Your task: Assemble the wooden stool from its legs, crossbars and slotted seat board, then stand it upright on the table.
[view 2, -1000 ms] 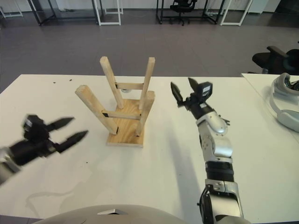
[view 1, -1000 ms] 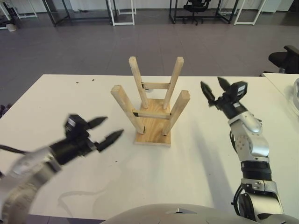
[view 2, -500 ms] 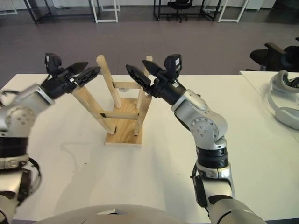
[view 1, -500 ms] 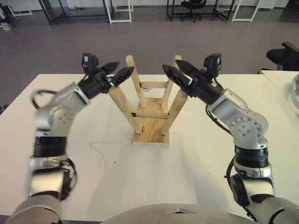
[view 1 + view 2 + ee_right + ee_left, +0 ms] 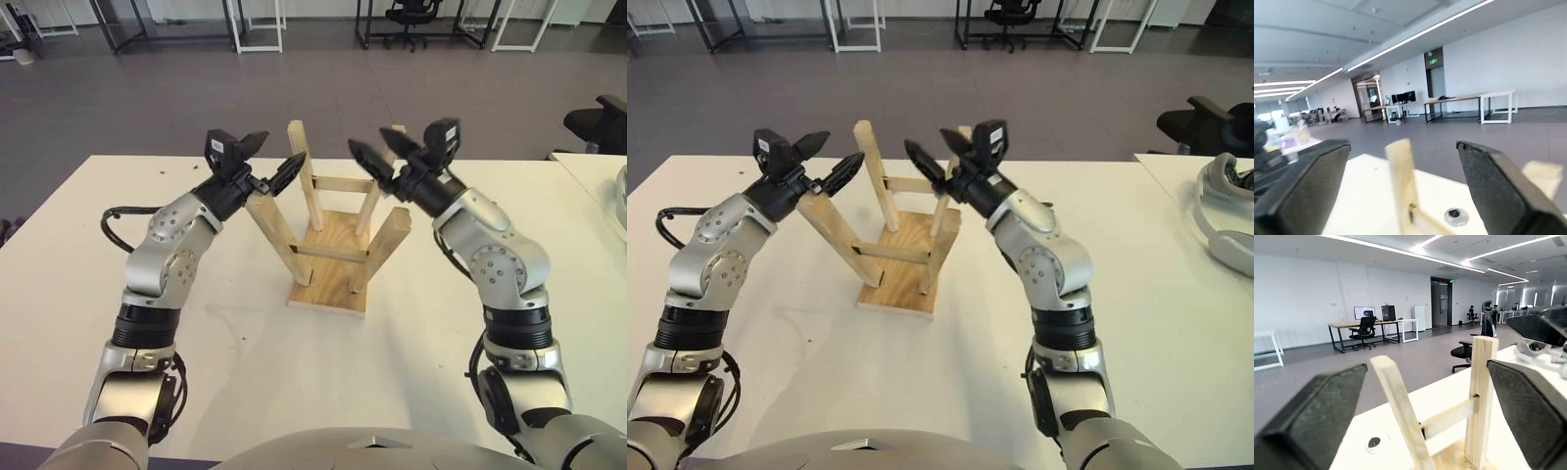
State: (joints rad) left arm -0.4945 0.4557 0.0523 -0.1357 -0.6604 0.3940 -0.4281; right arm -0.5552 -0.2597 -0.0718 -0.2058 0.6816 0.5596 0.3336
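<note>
your stool (image 5: pixel 377 257) sits upside down near the middle of the table (image 5: pixel 294 377). its seat board (image 5: pixel 338 294) is down on the table and all four legs point up, splaying outward as they rise. its long axis runs upward from the board to the leg ends. one crossbar (image 5: pixel 333 253) joins the near pair of legs, and another (image 5: pixel 343 184) joins the far pair.

your left claw (image 5: pixel 282 149) hangs at the stool's left side, level with the leg tops and just above the near left leg (image 5: pixel 274 230). its fingers are spread wide and hold nothing. from its wrist camera, two leg tops show in the gap between them, the right one up against the right finger in view.

your right claw (image 5: pixel 366 139) hangs at the stool's far right corner, also spread and empty. a leg top (image 5: pixel 1400 166) stands between its fingers, apart from both. the two claws point inward toward each other across the stool's upturned legs.
</note>
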